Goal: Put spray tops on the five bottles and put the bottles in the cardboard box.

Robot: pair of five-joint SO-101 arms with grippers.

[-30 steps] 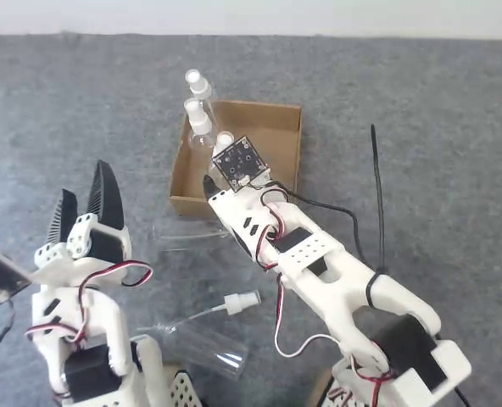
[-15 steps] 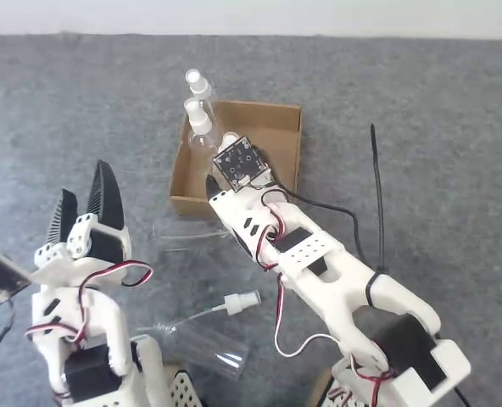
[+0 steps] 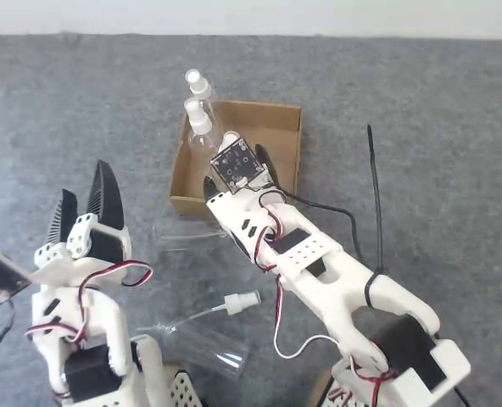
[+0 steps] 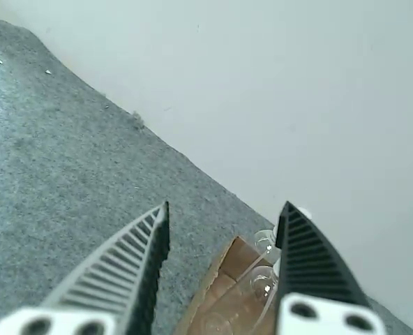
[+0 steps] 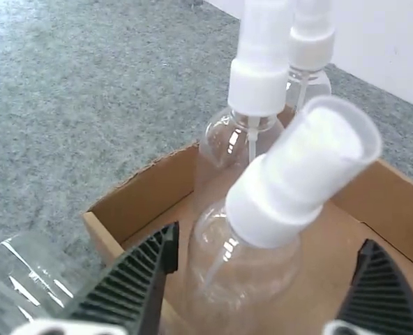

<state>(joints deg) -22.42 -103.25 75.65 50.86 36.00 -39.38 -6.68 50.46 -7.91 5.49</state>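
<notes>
- The right gripper point(image 5: 268, 248) hangs over the cardboard box point(image 3: 278, 136). Its jaws are spread wide, one on each side of the nearest bottle point(image 5: 262, 272), and grip nothing.
- The left gripper point(image 3: 85, 203) is raised well away from the box, its jaws also apart and empty.
- The box sits on the grey table point(image 3: 421, 102), with much of its floor bare.
- The nearest bottle wears a spray top, stands in the box and seems to lean away from its neighbours. We judge the main risk is a jaw catching that top as the gripper lifts, which could tip the bottle over.
- Two capped bottles point(image 3: 201, 119) stand at the box's far corner, just beside the nearest one. We cannot tell whether the farthest is inside the wall. A toppling bottle could knock them down.
- An uncapped bottle point(image 3: 179, 231) lies just in front of the box, and a second loose bottle point(image 3: 202, 346) lies between the arm bases. Both are round and clear, so either could roll or slip from a grasp.
- A loose spray top point(image 3: 241, 301) lies near the second bottle. Its thin tube could miss the neck.
</notes>
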